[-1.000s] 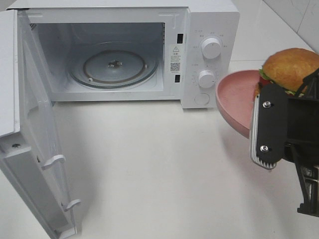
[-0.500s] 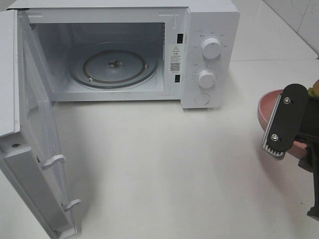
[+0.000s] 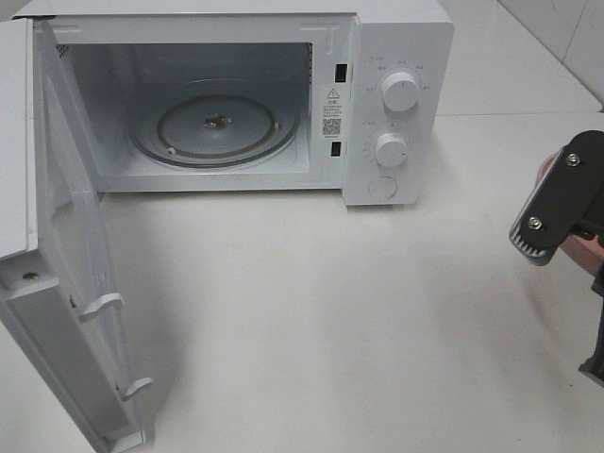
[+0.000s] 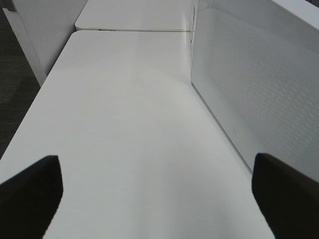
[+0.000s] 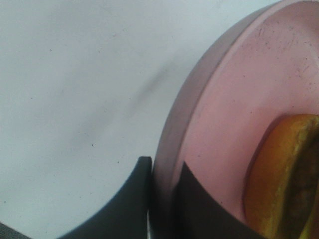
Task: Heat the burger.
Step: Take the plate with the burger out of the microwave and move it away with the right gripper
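The microwave (image 3: 226, 99) stands with its door (image 3: 71, 283) swung fully open and the glass turntable (image 3: 215, 125) bare inside, so the oven is empty. Over at the right edge of the bench (image 3: 311, 311), the right pincer (image 3: 559, 209) is clamped on the rim of the pink plate (image 5: 219, 129), one jaw under the lip and one over it, as the right wrist view shows plainly. The burger (image 5: 281, 174) sits on that plate, only its golden bun edge showing in that view; from the high camera the burger is hidden, with just a sliver of pink peeking past the black jaw. The plate is well apart from the microwave, off by the control-panel side. The left pincer (image 4: 154, 194) hangs spread wide and empty over bare bench beside the open door. By the look of it, the step in hand is carrying the plated burger away from the cavity. The next move likely calls for bringing the plate farther off to the right, keeping it level so the burger does not slide, and easing it down onto the bench. After that, the plate wants releasing.
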